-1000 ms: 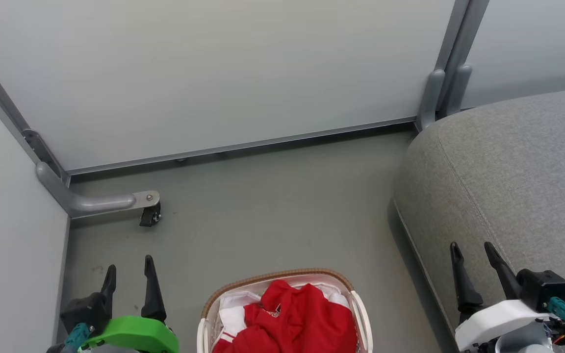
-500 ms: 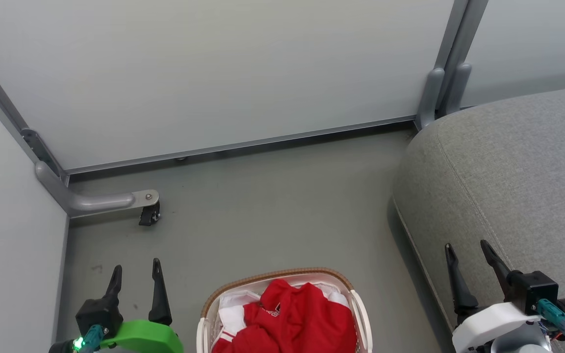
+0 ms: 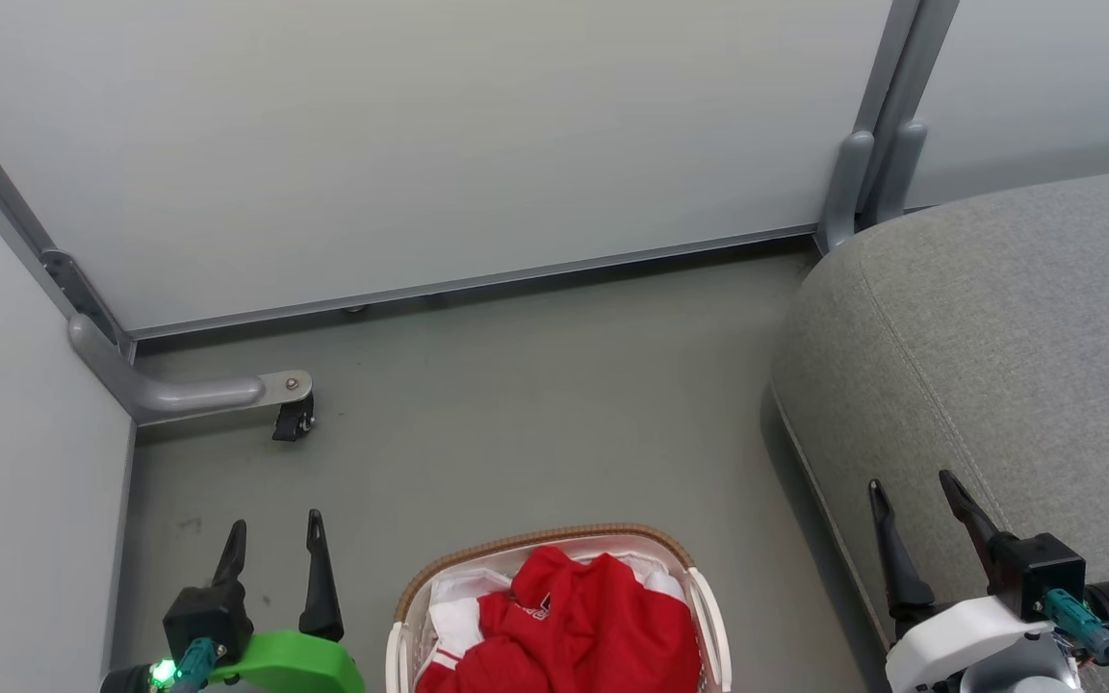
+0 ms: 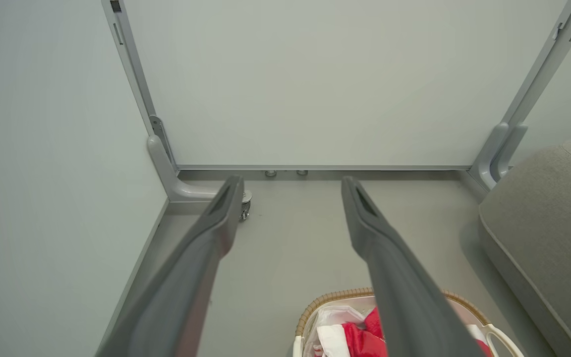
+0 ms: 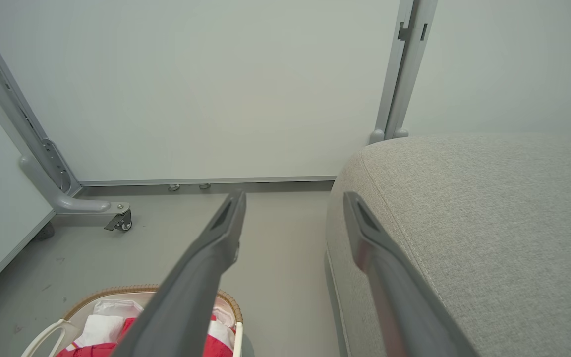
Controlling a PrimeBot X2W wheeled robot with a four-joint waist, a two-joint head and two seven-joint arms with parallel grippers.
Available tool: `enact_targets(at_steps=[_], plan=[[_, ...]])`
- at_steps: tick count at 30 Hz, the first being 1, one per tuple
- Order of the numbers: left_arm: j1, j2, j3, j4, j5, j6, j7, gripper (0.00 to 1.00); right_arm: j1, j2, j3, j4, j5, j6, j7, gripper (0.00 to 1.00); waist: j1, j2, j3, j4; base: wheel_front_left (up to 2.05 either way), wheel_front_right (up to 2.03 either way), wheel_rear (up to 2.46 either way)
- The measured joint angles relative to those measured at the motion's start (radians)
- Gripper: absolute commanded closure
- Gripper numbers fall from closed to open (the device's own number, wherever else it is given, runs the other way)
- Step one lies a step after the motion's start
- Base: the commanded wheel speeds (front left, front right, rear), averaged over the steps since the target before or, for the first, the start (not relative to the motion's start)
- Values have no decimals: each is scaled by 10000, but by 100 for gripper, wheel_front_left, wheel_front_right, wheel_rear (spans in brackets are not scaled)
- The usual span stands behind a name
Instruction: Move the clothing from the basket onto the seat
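Note:
The red clothing [image 3: 574,621] lies bunched in the off-white basket [image 3: 711,602] with a brown woven rim, at the bottom middle of the head view. The grey seat [image 3: 1007,337] rises on the right. My left gripper [image 3: 274,539] stands open to the left of the basket, holding nothing. My right gripper [image 3: 911,491] stands open over the seat's left edge, also holding nothing. In the left wrist view the basket [image 4: 332,299] and clothing [image 4: 362,339] sit low partly behind the right finger. The right wrist view shows the basket [image 5: 117,290], the clothing [image 5: 89,349] and the seat [image 5: 484,208].
White partition panels [image 3: 400,144] with grey metal frames close off the back and left. A grey support foot with a black caster [image 3: 293,421] stands on the grey floor at the left. A white liner [image 3: 458,616] shows under the clothing.
Both grippers have shifted a little: the left one rightward toward the basket, the right one slightly left. Both stay open.

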Motion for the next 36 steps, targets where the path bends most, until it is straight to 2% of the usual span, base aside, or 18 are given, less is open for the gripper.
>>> enact_targets(at_steps=[19, 27, 32, 36], plan=[[-71, 2, -128, 71, 82, 0, 0, 0, -7, 0, -29, 21, 36, 0, 0, 0, 0, 0, 179, -19, 0, 0, 0], [-437, 4, -780, 268, 178, -111, 0, 0, -307, 0, -84, -134, 63, 0, -2, 0, 0, 0, 742, -89, 0, 0, 0], [-982, 6, -1440, 1170, 539, -263, -2, 0, -687, -6, -67, -222, 73, 0, -2, 0, 0, 0, 1319, -184, 0, 0, 0], [-1657, 6, -2034, 2512, 884, -510, -2, 0, -1031, -4, 19, -265, 128, 2, -2, 0, 0, 0, 1873, -304, 0, 0, 0]])
